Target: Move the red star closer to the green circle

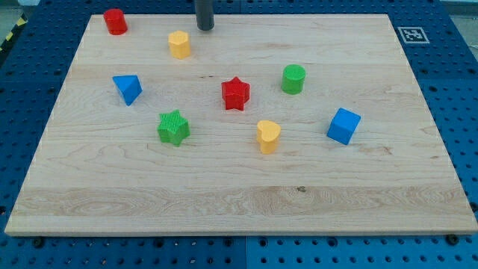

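Red star (235, 93) sits just left of the green circle (293, 78), a little lower, a small gap between. My tip (205, 28), a bare rod holding nothing, is well above-left of the circle. The star looks light, rigid and likely to spin; push its left side squarely

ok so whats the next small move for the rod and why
Probably bring my tip down the board to the view's left of the red star. The tip sits at the view's top, beside the yellow block and touching nothing. The green circle lies to the star's right and slightly up, so a push from the left should close the gap.
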Available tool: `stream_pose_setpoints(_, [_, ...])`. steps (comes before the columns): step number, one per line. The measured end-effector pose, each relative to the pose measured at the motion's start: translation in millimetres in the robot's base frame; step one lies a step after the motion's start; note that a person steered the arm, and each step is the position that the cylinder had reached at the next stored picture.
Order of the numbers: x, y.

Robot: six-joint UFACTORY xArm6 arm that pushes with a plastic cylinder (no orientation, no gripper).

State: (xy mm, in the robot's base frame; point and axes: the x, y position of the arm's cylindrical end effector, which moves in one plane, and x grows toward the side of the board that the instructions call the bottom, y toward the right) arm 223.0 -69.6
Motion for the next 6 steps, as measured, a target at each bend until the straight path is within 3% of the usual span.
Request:
stream_pose_setpoints(1, [13,-2])
stream_pose_setpoints(3, [119,15])
stream_pose_setpoints(4, [145,-18])
stream_pose_setpoints(6, [200,6])
